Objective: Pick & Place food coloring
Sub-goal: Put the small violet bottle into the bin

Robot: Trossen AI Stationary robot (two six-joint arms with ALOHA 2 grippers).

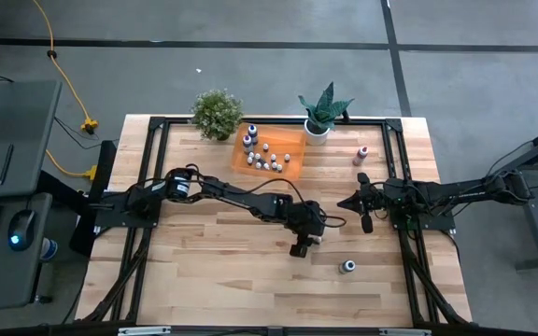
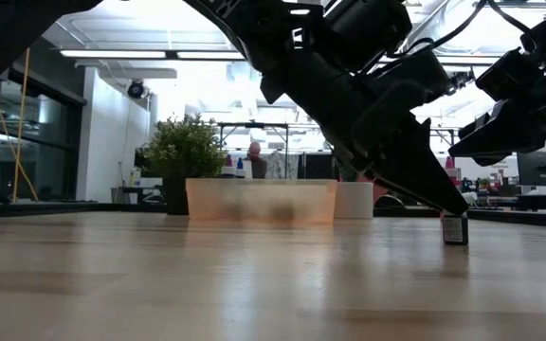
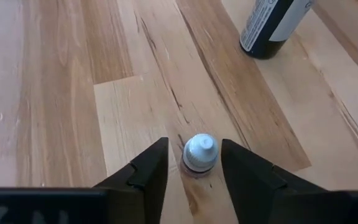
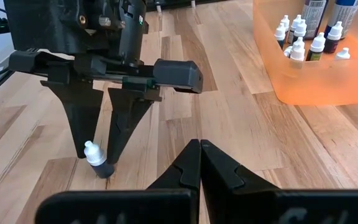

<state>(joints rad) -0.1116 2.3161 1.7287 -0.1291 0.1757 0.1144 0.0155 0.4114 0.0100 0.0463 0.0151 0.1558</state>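
Note:
A tiny food coloring bottle point(image 3: 200, 154) with a white cap and dark body stands on the wooden table, right of its middle. My left gripper point(image 1: 299, 250) reaches down at a slant and is open, one finger on each side of that bottle point(image 4: 96, 159). The low view shows the bottle's dark body point(image 2: 455, 230) under the fingertips. A larger dark, white-labelled bottle point(image 3: 272, 25) stands nearby, toward the near right point(image 1: 347, 267). A pink bottle point(image 1: 362, 154) stands at the far right. My right gripper point(image 4: 199, 146) is shut with nothing in it and rests at the table's right point(image 1: 348, 202). My left gripper's fingers flank the small bottle's cap and shoulder point(image 3: 191, 163), slanting down from the table's left. A gap shows beside one finger point(image 3: 157, 165). The other finger point(image 3: 232, 165) is very close, and I cannot tell whether it touches. The bottle's base is on the table.
An orange tray point(image 1: 292, 142) at the far middle holds several white-capped bottles point(image 4: 300, 37). Two potted green plants point(image 1: 218, 112) point(image 1: 323, 110) stand at the far edge on either side of it. Bare wood lies along the near and left parts of the table.

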